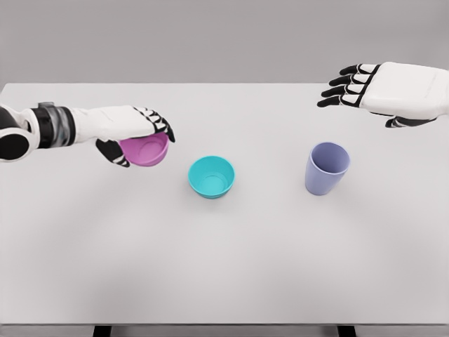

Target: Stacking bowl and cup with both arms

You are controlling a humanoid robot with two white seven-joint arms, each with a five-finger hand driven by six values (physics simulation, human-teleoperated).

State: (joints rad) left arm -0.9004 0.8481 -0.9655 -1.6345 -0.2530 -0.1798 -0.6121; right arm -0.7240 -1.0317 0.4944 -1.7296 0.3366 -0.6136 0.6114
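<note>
Now: left hand (137, 133) grips tilted pink bowl (146, 150) | lavender cup (326, 168) upright

Three vessels on a white table (224, 267), one of them in a grip.

The left robot hand (137, 133) curls around a tilted pink bowl (147, 151); just beside it sits a teal bowl (211, 176), a lavender cup (326, 168) stands farther right, and the right robot hand (379, 91) hovers above with fingers spread.

Two bowls, pink (149, 152) and teal (211, 176); one lavender cup (326, 168)
</note>
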